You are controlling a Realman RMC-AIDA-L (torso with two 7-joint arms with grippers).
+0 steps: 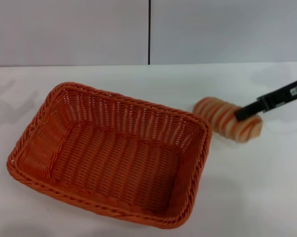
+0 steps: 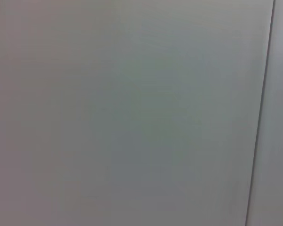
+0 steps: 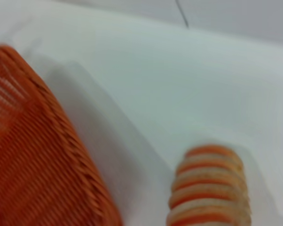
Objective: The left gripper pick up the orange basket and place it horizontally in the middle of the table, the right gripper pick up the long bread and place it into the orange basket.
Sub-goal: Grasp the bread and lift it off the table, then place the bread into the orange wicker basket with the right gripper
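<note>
The orange basket (image 1: 109, 153) sits empty on the white table (image 1: 257, 187), left of centre, its long side running slightly askew; its rim also shows in the right wrist view (image 3: 52, 155). Just off its far right corner hangs the long bread (image 1: 222, 117), striped cream and orange, seen close up from the right wrist (image 3: 209, 188). My right gripper (image 1: 243, 114) reaches in from the right, one black finger lying across the loaf's right end. It holds the loaf up off the table. The left gripper is out of view; its wrist camera sees only a plain grey wall (image 2: 132, 113).
A grey wall with a dark vertical seam (image 1: 149, 32) stands behind the table. Bare white tabletop lies in front of the bread and to the right of the basket.
</note>
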